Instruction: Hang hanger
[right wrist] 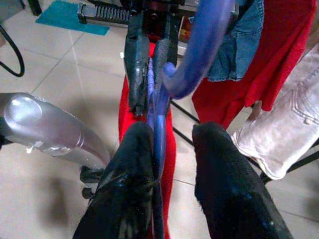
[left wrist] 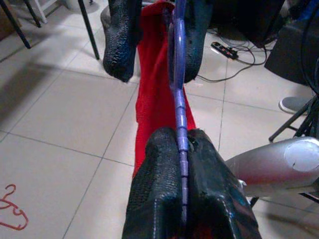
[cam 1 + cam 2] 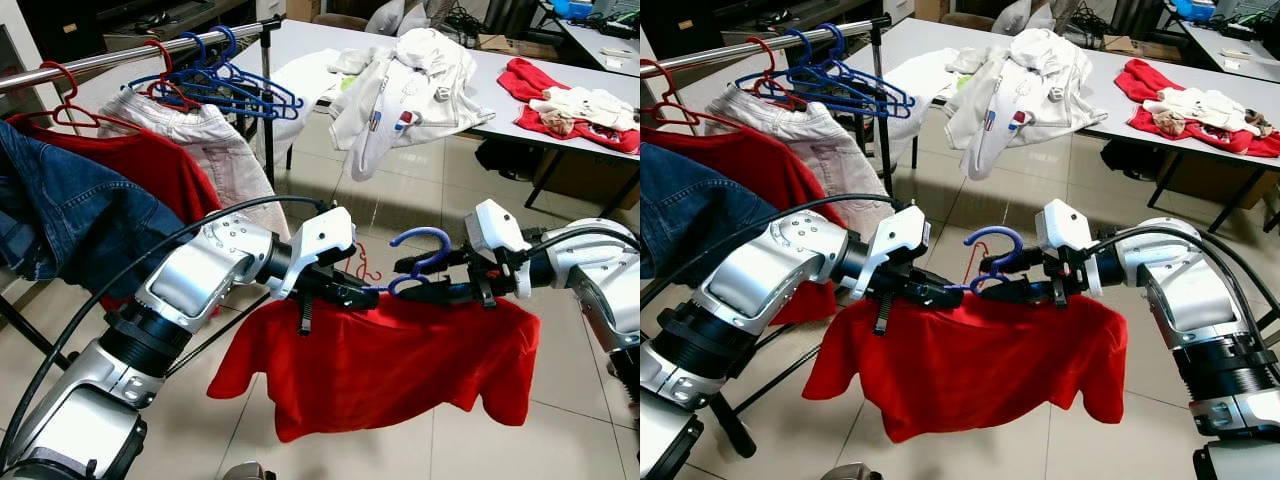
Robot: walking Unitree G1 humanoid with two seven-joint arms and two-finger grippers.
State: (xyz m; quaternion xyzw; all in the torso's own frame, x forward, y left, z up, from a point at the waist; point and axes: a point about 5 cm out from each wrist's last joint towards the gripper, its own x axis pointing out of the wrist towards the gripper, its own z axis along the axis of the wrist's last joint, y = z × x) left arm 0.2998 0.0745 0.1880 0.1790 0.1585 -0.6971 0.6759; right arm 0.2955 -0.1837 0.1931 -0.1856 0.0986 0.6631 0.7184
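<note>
Rail (image 3: 110,58) crowded: blue hangers (image 3: 225,85), jeans (image 3: 70,215). Below it, my left gripper (image 3: 365,292) clamps the blue hanger (image 3: 420,240) with red shirt (image 3: 380,365); right gripper (image 3: 415,290) fingers apart around it.

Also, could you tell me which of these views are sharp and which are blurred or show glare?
Both eye views are sharp and evenly lit. In the left wrist view the left gripper's fingertips and the blue hanger are soft. In the right wrist view the hanger's hook is blurred, with glare on the silver arm.
</note>
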